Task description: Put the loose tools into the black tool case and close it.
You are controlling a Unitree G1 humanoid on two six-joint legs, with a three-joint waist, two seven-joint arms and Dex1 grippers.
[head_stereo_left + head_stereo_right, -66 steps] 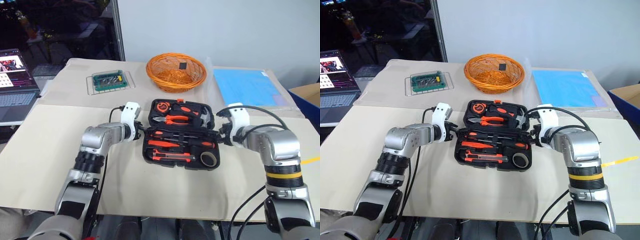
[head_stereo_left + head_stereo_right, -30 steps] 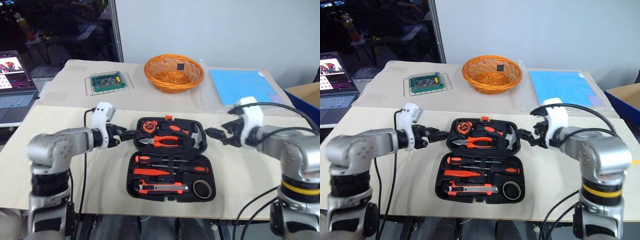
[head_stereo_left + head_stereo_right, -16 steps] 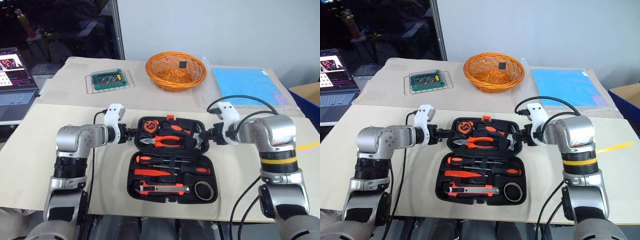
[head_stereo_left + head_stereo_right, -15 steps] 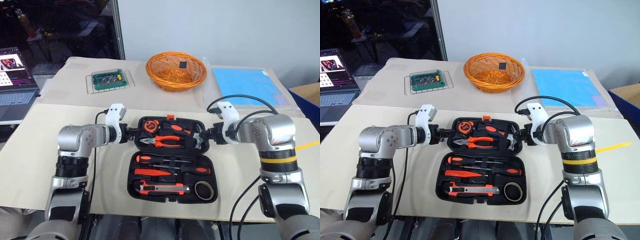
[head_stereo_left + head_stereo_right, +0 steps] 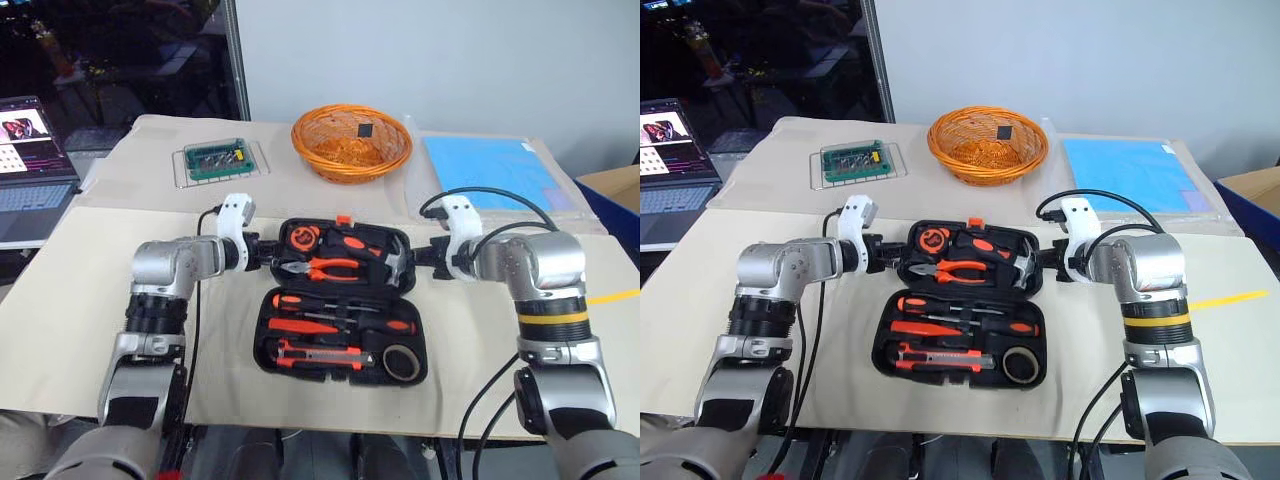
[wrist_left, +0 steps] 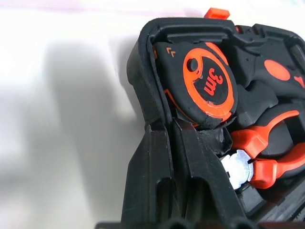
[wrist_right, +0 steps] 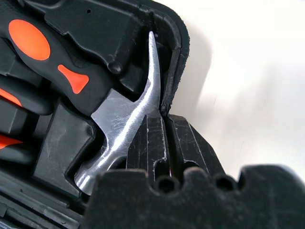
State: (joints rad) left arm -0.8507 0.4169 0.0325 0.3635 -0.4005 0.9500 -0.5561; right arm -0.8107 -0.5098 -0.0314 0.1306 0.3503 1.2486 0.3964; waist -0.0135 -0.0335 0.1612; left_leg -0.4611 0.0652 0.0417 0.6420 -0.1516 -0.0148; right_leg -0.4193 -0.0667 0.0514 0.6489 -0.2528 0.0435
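Lid (image 5: 345, 247) raised (rim between both jaws)

Black tool case (image 5: 342, 365) with orange latch (image 5: 343, 220); orange wicker basket (image 5: 351, 142).

I count one black tool case (image 5: 340, 300) open on the worktop (image 5: 80, 300), and I place everything else by it. Inside its far half sit one tape measure (image 5: 300, 238), one pair of pliers (image 5: 322, 267) and one hammer (image 5: 385, 262). Inside its near half I count three screwdrivers: two with black-and-orange handles (image 5: 385, 325) (image 5: 300, 325) and one small orange one (image 5: 292, 300); also one utility knife (image 5: 315, 353) and one tape roll (image 5: 400, 363). Beyond the case stands one orange basket (image 5: 351, 142); beyond and to its left, one green case of metal bits (image 5: 215, 160); beyond and to its right, one blue sheet (image 5: 490, 170). Far left of it there is one laptop (image 5: 32, 160). I have two pincers, my left pincer (image 5: 268, 262) and my right pincer (image 5: 418, 258), one at each end of the case's far half.
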